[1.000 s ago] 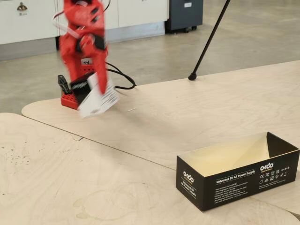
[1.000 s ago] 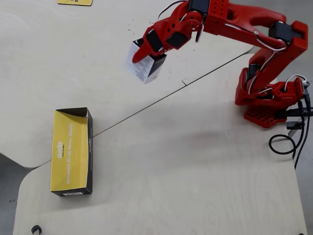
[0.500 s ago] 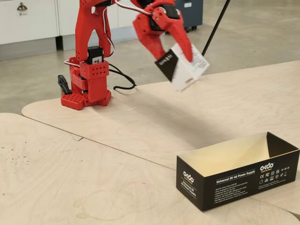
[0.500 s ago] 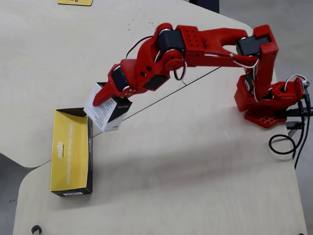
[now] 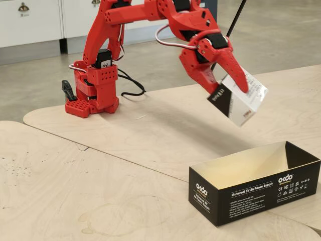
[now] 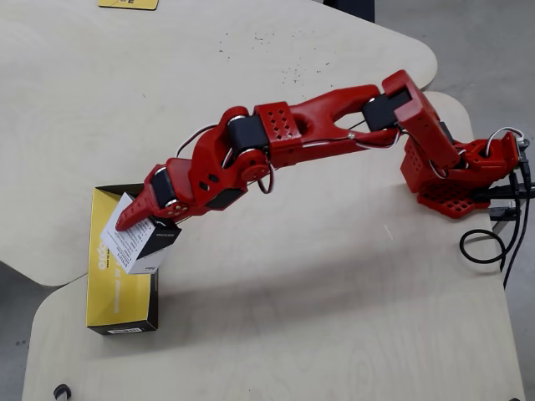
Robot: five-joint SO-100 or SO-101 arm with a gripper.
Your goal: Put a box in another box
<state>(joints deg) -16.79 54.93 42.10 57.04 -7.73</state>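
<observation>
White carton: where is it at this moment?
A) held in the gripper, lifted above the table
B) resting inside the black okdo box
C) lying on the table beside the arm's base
A: the gripper is clamped on the white carton, which hangs tilted in the air, above the open black okdo box.

The surface (image 5: 150,130) is pale plywood — overlapping rounded panels. On it sit the long black okdo box (image 5: 256,193), open-topped, and, well apart, the arm's red base (image 5: 93,103) — beside it a black cable (image 5: 131,90).

Red plastic arm (image 5: 150,12), white cables
</observation>
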